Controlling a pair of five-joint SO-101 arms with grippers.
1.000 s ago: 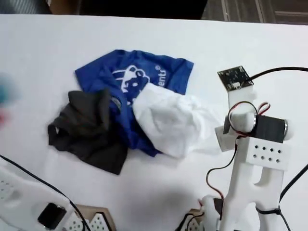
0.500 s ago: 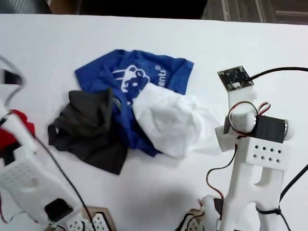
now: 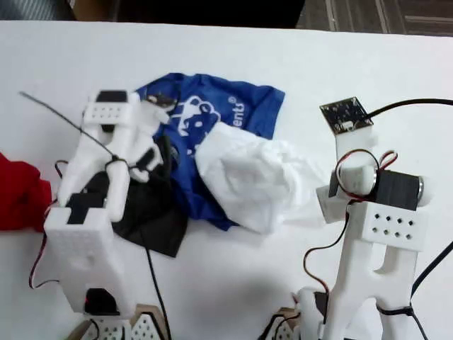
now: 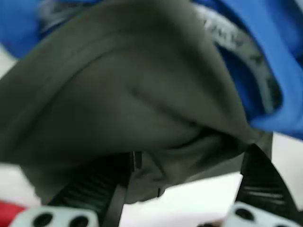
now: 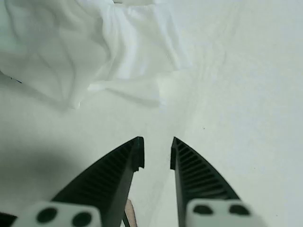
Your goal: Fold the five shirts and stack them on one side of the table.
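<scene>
Right arm: we saw the right arm (image 3: 375, 234) standing at the near right of the desk (image 3: 233, 283), beside the pile of shirts.
Right end effector: the right end effector (image 5: 156, 146) hung over bare desk with its jaws a small gap apart and nothing between them; the edge of the white shirt (image 5: 57, 47) lay just beyond its tips.
Left arm: the left arm (image 3: 92, 212) rose from the near left edge and leaned over the dark grey shirt (image 3: 152, 219).
Left end effector: the left end effector (image 4: 191, 156) was spread wide, with a fold of the dark grey shirt bulging at its jaws; we could not tell whether they touched the cloth.
Dark grey shirt: it lay crumpled on the left of the pile, against the blue shirt (image 3: 226, 110).
Red shirt: a red shirt (image 3: 18, 195) lay bunched at the left edge of the desk, apart from the pile.
White shirt: it lay rumpled on the right, overlapping the blue shirt.
Blue shirt: it lay farthest back, unfolded, its white print facing up.
</scene>
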